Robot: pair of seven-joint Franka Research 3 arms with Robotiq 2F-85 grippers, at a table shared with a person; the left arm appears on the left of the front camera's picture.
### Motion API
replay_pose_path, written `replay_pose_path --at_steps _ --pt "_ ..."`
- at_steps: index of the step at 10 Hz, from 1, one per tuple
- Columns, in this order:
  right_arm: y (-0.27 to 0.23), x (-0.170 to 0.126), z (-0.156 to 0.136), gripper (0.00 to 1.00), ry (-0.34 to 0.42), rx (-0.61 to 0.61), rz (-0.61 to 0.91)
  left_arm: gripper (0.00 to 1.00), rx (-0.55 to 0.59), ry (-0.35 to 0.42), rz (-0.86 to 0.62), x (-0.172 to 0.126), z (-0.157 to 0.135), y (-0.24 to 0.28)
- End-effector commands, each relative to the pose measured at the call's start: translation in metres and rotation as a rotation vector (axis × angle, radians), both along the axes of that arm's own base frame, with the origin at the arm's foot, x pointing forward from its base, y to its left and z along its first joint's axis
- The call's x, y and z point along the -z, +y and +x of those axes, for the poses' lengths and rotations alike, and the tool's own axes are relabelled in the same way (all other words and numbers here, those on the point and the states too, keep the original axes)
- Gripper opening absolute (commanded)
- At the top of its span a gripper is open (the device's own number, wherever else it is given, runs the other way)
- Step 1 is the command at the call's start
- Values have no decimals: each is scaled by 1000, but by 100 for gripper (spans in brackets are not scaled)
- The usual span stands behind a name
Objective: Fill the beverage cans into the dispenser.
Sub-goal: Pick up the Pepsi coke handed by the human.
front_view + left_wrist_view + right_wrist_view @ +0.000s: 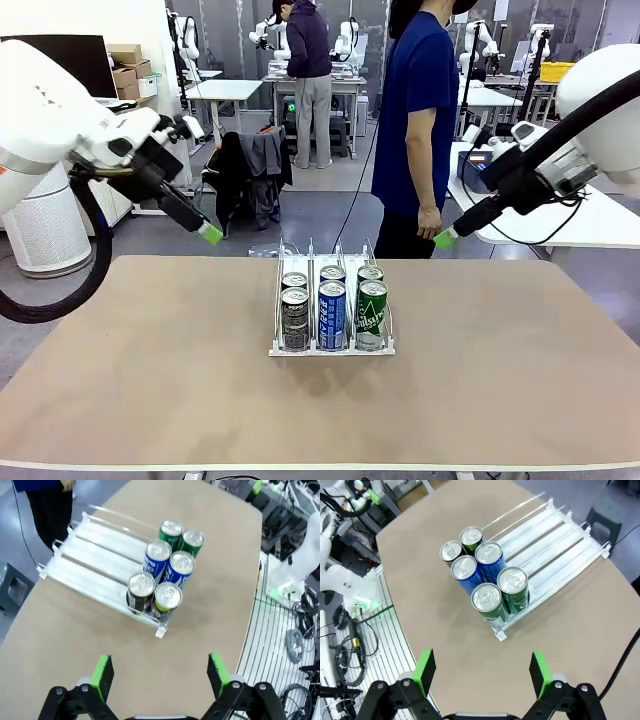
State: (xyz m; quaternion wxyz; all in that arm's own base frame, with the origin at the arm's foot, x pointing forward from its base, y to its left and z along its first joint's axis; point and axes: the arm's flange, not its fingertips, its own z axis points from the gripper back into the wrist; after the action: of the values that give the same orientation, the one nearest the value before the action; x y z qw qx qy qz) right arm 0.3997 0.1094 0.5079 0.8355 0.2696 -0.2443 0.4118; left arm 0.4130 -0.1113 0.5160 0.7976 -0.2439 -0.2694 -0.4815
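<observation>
Six beverage cans (332,315) stand upright in the dispenser (330,351) at the centre of the front view, two per lane: dark on the left, blue in the middle, green on the right, all packed against the near stop, with the far stretch of each lane bare. The left gripper (210,234) hovers above the table (150,380) at the far edge, left of frame, spread wide and empty; the right gripper (445,238) mirrors it at the right, also spread and empty, near the person's hand (430,222). Filling looks complete or waiting on another can. Any further can is best pinched at mid-body, kept upright, lowered into the bare far part of its matching lane clear of the thin dividers, and released only once seated
</observation>
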Motion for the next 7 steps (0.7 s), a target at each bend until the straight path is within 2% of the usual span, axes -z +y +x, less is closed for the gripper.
replay_pose_path --at_steps 1,2,3,4,5,6,7 --pt "2 16 -6 100 -109 106 -48 100 8 19 61 9 0 -12" --pt "0 0 0 100 0 0 0 100 8 19 61 9 0 -12" --pt "0 0 0 100 0 0 0 100 8 19 61 9 0 -12" --pt "-7 -1 0 100 -38 36 -22 100 2 2 25 2 -1 -4" --pt "-6 20 18 100 -44 85 -33 100 50 59 26 11 5 -1" --pt "-13 6 28 100 -44 -4 13 100 129 130 -14 1 14 10" --pt "-17 -16 38 100 -48 -64 -13 100 189 190 -19 -13 26 21"
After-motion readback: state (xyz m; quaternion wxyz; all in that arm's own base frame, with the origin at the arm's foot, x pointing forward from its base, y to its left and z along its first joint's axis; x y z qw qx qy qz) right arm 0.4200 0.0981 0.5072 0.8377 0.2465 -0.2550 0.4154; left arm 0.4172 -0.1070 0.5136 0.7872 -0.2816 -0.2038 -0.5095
